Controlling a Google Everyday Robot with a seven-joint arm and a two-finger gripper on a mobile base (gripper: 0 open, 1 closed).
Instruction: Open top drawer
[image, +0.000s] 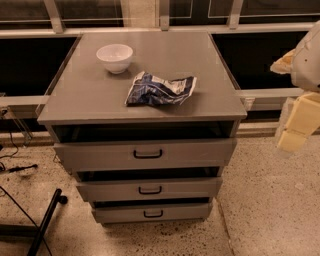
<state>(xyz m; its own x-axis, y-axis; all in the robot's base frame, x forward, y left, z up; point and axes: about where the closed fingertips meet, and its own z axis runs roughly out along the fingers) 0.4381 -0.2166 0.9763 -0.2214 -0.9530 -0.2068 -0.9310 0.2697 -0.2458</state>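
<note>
The top drawer (100, 156) is the widest grey front of the cabinet, just under the countertop, with a small black bar handle (148, 154) at its centre. It stands out a little from the cabinet, with a dark gap above its front. Two narrower grey drawers, the middle one (110, 190) and the lowest one (120, 212), sit below it with like handles. My gripper (298, 122), white and pale yellow, hangs at the right edge of the camera view, to the right of the cabinet and well apart from the handle, well above the top drawer's height.
On the grey countertop (90, 100) stand a white bowl (114, 57) at the back left and a crumpled blue-and-white snack bag (160, 89) near the middle. A black stand leg (46, 220) and cables lie on the speckled floor at the lower left. A window rail (150, 30) runs behind.
</note>
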